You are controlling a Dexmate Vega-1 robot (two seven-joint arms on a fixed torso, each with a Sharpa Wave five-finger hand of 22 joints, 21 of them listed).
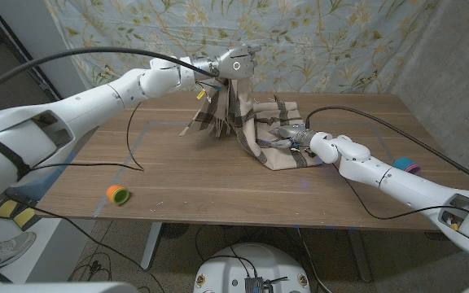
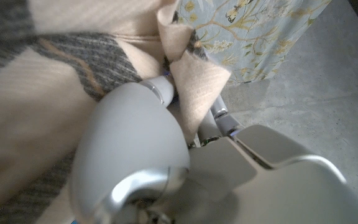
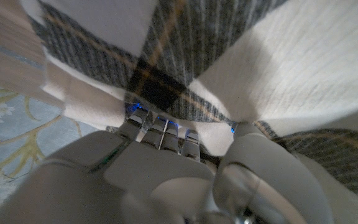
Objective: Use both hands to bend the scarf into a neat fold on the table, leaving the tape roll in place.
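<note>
Two hands held the scarf [image 1: 255, 126]. The left hand [image 1: 233, 63] pinched one end up high. The right hand [image 1: 293, 135] gripped the other end on the table [image 1: 177, 183]. The fold looked half done. The tape roll [image 1: 118, 194] sat far away.
</note>
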